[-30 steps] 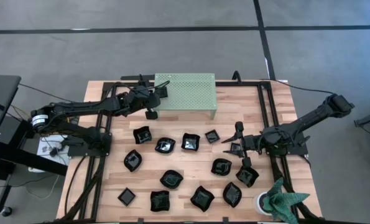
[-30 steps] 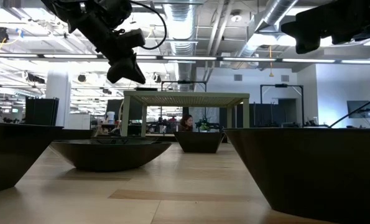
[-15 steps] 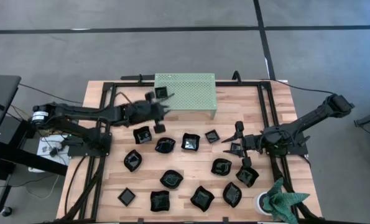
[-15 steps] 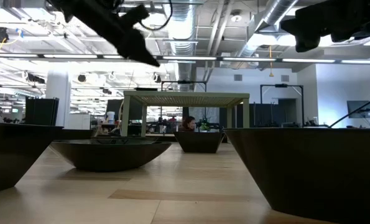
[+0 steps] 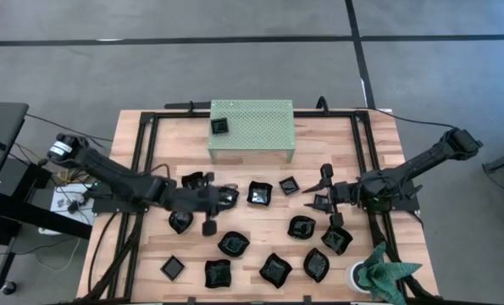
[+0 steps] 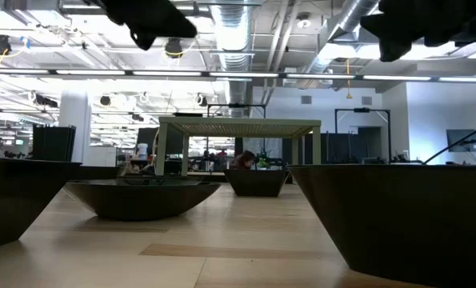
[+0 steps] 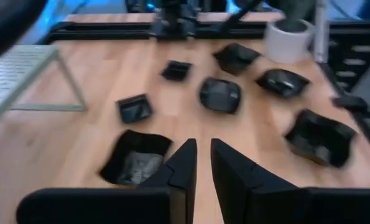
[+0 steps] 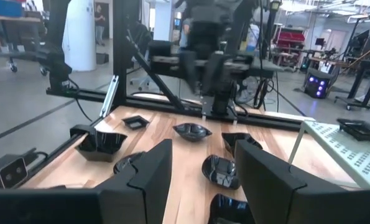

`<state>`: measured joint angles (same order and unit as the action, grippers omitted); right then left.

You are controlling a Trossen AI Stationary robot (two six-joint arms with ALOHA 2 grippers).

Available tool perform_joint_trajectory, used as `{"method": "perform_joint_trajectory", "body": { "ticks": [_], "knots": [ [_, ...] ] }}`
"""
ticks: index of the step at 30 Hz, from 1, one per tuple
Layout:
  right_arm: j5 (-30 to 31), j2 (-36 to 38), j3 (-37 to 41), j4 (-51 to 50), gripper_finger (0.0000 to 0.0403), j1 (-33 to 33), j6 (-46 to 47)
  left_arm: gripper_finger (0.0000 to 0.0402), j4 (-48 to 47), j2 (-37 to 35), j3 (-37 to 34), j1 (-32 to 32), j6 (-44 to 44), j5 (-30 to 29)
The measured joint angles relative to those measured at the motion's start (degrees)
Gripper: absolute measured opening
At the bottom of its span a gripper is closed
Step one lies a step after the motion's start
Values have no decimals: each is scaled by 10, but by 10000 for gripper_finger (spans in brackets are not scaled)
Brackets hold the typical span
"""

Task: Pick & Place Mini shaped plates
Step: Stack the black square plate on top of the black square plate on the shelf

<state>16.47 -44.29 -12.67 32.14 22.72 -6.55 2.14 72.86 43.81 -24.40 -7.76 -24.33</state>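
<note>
Resting on stand (image 5: 264, 127): square plate (image 5: 219, 126).

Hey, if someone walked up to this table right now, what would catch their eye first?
Probably the scatter of small glossy black dishes across the near half of the wooden table, with one black square dish alone on top of the pale green perforated metal stand at the far edge. Next, the left gripper high over the dishes, fingers nearly together, and the right gripper open at the right.

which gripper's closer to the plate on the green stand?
Left. The left gripper is over the plates in front of the stand, below the plate on the stand in the high view. The right gripper sits farther off, toward the right side.
</note>
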Motion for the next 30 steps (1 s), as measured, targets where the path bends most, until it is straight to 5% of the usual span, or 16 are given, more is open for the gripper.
{"method": "perform_joint_trajectory", "body": {
  "ticks": [8, 18, 23, 30],
  "knots": [
    [-1, -1, 0, -9, 171, 12, 52, 54, 52, 6, 0, -28, -20, 2],
    [-2, -1, 0, -9, 171, 52, 86, 118, 65, 12, 0, -35, -61, 3],
    [-1, -1, 0, 16, 171, 51, 86, 126, 57, 12, 22, -49, -6, -7],
    [0, -1, 0, 20, 171, 42, 94, 127, -135, -22, 87, -49, -48, -50]
  ]
}}
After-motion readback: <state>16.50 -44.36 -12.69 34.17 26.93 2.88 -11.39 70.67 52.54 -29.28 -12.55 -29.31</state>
